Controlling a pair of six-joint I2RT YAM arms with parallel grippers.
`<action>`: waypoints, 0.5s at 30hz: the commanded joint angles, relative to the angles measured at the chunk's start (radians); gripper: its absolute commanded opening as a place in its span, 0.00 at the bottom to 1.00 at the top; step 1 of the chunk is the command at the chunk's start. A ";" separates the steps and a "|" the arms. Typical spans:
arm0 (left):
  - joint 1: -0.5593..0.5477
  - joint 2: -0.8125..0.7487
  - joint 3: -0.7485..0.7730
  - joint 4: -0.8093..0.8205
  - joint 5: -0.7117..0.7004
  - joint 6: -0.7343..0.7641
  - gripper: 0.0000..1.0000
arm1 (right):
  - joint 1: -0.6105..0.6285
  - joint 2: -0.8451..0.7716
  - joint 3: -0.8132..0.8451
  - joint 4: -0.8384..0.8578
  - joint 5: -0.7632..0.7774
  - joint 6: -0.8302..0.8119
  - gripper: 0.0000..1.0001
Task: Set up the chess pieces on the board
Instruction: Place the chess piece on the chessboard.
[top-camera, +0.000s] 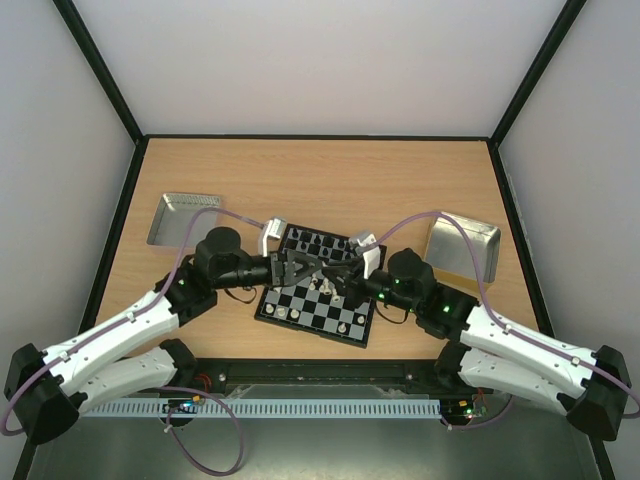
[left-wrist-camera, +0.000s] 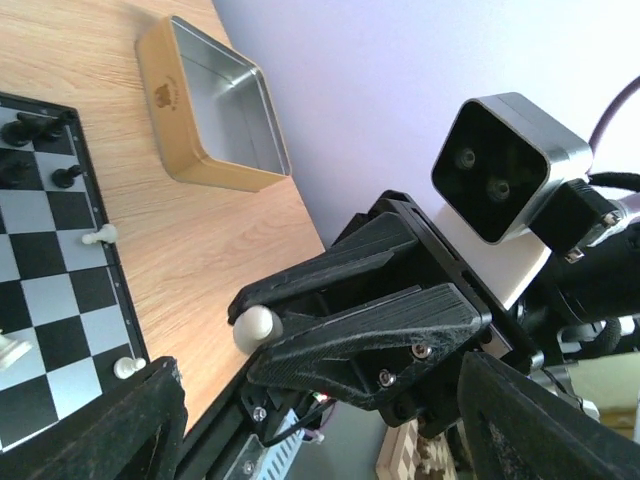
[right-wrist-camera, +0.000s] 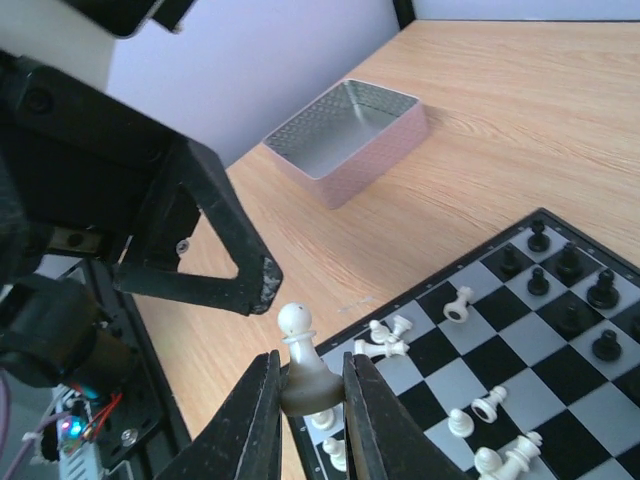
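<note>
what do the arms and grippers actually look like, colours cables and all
The left arm and right arm have white link shells between black joints, with small green lights on the joints. A lilac cable loops along each. The left gripper and right gripper are matte black with angular fingers. A white two-lens camera sits on the right wrist.

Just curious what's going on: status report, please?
Right fingers shut on white pawn, above board. Left fingers open, empty, close to pawn. Nothing else in the way.
</note>
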 joint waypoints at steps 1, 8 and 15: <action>0.006 0.017 0.044 0.053 0.078 -0.063 0.72 | 0.005 -0.024 -0.015 0.062 -0.091 -0.053 0.15; 0.006 0.052 0.038 0.078 0.104 -0.099 0.52 | 0.006 -0.038 -0.017 0.075 -0.107 -0.053 0.15; 0.006 0.073 -0.003 0.188 0.120 -0.156 0.33 | 0.007 -0.038 -0.019 0.075 -0.102 -0.046 0.15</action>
